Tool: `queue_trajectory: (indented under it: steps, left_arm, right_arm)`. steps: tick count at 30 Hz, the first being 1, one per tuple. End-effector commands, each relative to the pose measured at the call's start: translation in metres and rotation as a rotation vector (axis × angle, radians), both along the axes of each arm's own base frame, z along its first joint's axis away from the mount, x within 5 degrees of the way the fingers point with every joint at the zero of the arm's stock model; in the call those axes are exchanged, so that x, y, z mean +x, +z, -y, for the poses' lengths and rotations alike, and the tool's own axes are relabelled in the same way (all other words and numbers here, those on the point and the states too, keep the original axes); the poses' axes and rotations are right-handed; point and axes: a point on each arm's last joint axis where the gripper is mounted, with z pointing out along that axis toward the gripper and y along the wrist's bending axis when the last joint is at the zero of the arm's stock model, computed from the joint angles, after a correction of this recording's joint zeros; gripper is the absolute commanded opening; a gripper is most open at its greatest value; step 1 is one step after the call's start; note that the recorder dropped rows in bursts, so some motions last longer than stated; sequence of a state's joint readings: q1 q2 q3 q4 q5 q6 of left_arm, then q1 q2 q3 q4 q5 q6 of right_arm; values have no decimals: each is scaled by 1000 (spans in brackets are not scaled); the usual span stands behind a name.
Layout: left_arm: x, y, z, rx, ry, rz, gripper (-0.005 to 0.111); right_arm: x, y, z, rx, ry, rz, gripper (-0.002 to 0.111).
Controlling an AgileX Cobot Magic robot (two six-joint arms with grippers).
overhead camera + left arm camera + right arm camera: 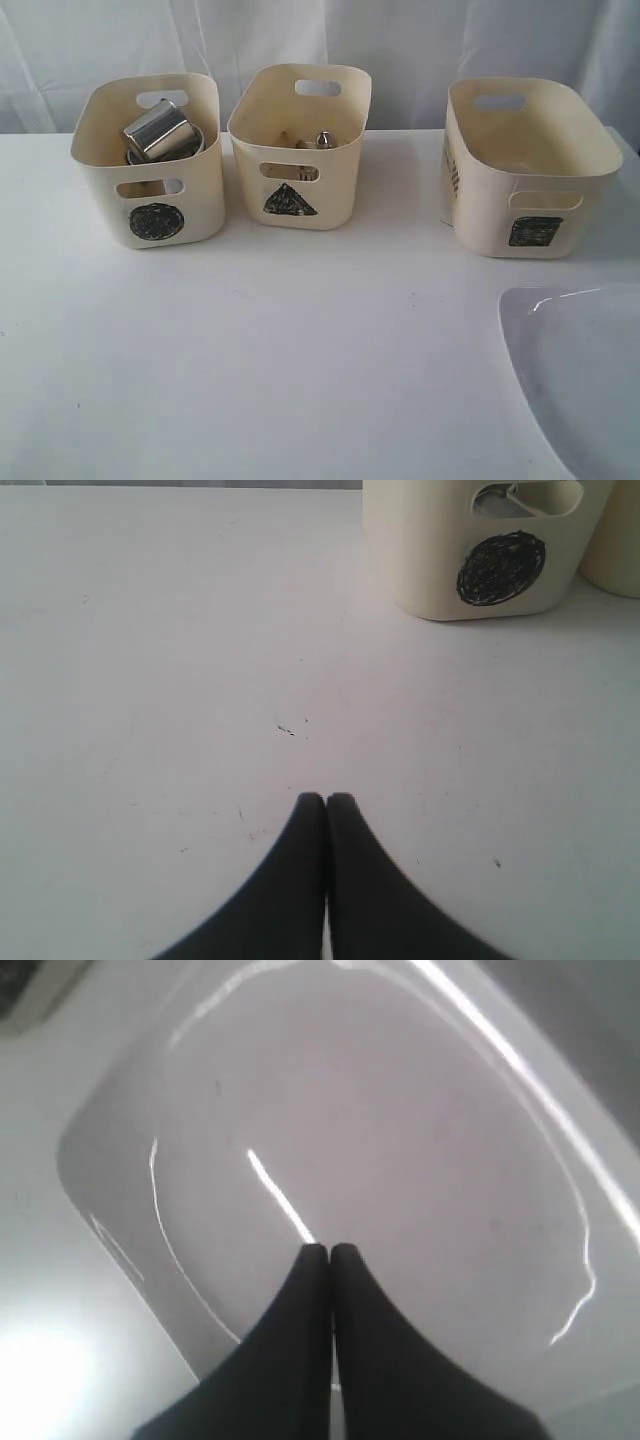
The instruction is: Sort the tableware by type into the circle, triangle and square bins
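Circle bin (105,205) on the far left has a shiny steel mug (158,128) tipped on its side in it. The triangle bin (335,185) in the middle shows metal cutlery (322,139) poking up. The square bin (480,205) on the far right shows nothing inside from here. So it looks like the last piece is up: the big white plate (590,370), glossy and smooth with rounded corners, lying flat on the matte white table (250,350) at the near right.

The right gripper (329,1250) hangs right over the plate's shallow well, black fingers pinched together, holding nothing. The left gripper (326,798) is pinched closed too, over bare table near the circle bin.

Next, I'd say, the right fingers must spread and catch the plate's rim. It's slick, thin and lies low on the table, so that's a tricky pick. The bins are cream plastic, soft-cornered, with cut-out handles.
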State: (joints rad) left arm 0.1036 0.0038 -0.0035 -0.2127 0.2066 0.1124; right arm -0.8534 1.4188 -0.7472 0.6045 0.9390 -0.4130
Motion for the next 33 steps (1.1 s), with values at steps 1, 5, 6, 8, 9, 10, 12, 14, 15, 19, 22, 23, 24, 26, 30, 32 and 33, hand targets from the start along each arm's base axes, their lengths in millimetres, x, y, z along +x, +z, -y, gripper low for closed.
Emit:
queue_trajectory:
  steps: [1, 5, 6, 8, 9, 10, 12, 14, 15, 19, 22, 23, 24, 26, 30, 32, 33]
  left_arm:
    - [0, -1, 0, -3, -6, 2, 0]
    - [0, -1, 0, -3, -6, 2, 0]
    - [0, -1, 0, -3, -6, 2, 0]
    - [0, -1, 0, -3, -6, 2, 0]
    - [0, -1, 0, -3, -6, 2, 0]
    - [0, -1, 0, -3, -6, 2, 0]
    - [0, -1, 0, -3, -6, 2, 0]
    - [0, -1, 0, -3, -6, 2, 0]
    - [0, -1, 0, -3, -6, 2, 0]
    - [0, -1, 0, -3, -6, 2, 0]
    - [0, -1, 0, -3, -6, 2, 0]
    - [0, -1, 0, -3, -6, 2, 0]
    - [0, -1, 0, -3, -6, 2, 0]
    - [0, -1, 0, -3, -6, 2, 0]
    - [0, -1, 0, -3, -6, 2, 0]
    - [0, -1, 0, -3, -6, 2, 0]
    - [0, -1, 0, -3, -6, 2, 0]
  right_arm:
    - [-20, -9, -13, 24, -31, -37, 0]
    - [-56, -3, 3, -161, -251, -178, 0]
    - [-69, 0, 5, -231, -243, -274, 0]
    - [-85, 2, 8, -331, -163, -422, 1]
    - [-86, 2, 8, -334, -156, -431, 2]
    - [-84, 2, 7, -318, -169, -413, 5]
    - [-78, 0, 4, -250, -196, -358, 19]
    - [-70, -4, -1, -164, -150, -301, 40]
    - [-68, -5, -2, -150, -118, -287, 49]
    - [-65, -12, 3, -150, -93, -293, 64]
    - [-64, -16, 6, -158, -92, -304, 63]
    - [-64, -17, 8, -164, -101, -306, 63]
    - [-63, -19, 10, -169, -123, -310, 63]
    - [-62, -23, 14, -165, -174, -317, 63]
    - [-59, -38, 18, -111, -175, -360, 63]
    - [-58, -47, 19, -82, -159, -381, 63]
    - [-56, -51, 20, -69, -151, -382, 63]
